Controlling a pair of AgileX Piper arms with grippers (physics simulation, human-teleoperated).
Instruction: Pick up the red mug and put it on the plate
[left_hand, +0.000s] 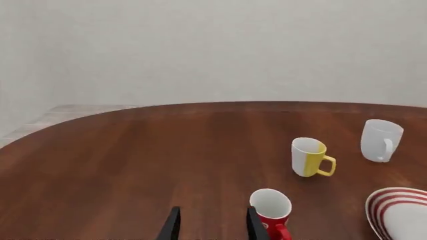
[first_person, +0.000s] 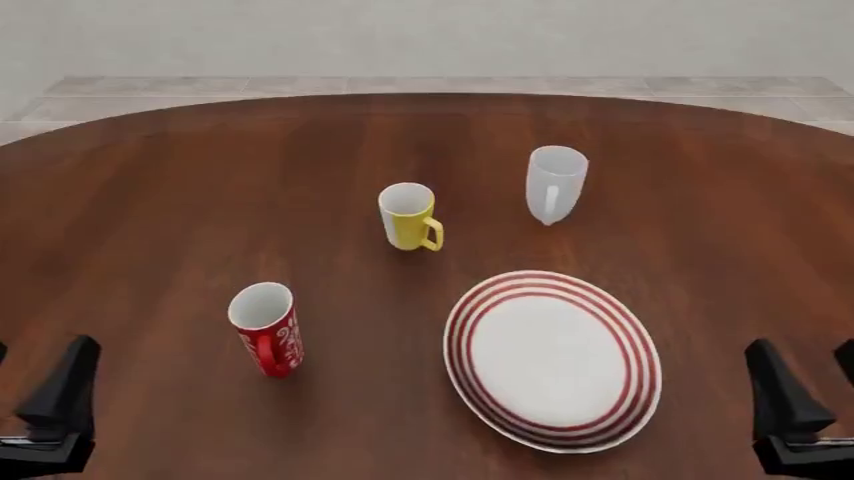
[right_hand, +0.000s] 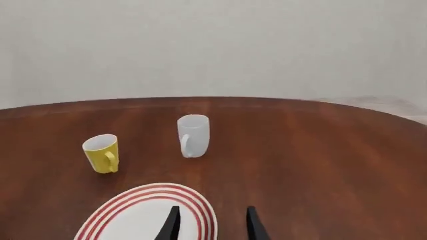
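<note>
The red mug (first_person: 266, 329) stands upright, long axis vertical and mouth up, its handle turned back toward our side of the table, just ahead of and inboard of our left gripper (first_person: 30, 400), whose jaws stand apart around nothing. The plate (first_person: 553, 359) lies beyond the mug from that gripper, nearer our right gripper (right_hand: 212, 225), likewise parted and empty. We judge the risk is a sideways approach tipping this tall narrow mug, or fingers snagging the handle.
</note>
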